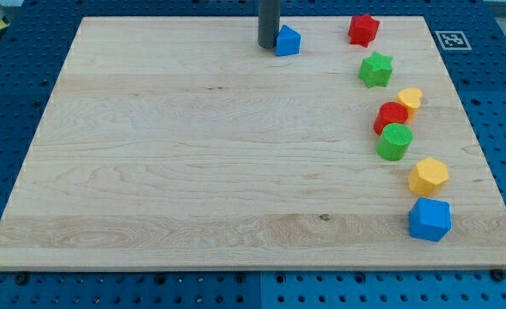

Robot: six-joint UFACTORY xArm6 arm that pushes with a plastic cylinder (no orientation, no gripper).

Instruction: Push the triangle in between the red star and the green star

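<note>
A blue triangle block (pixel 288 40) lies near the view's top edge of the wooden board (pixel 192 154). My tip (pixel 268 45) stands right against the triangle's left side. The red star (pixel 363 29) lies to the triangle's right, near the view's top. The green star (pixel 375 69) sits just below the red star, slightly to the right. A gap of bare wood separates the triangle from both stars.
Down the view's right side lie a yellow heart block (pixel 410 99), a red block (pixel 391 116), a green cylinder (pixel 395 142), a yellow hexagon block (pixel 429 176) and a blue block (pixel 429 220). A marker tag (pixel 449 39) sits at the board's top right corner.
</note>
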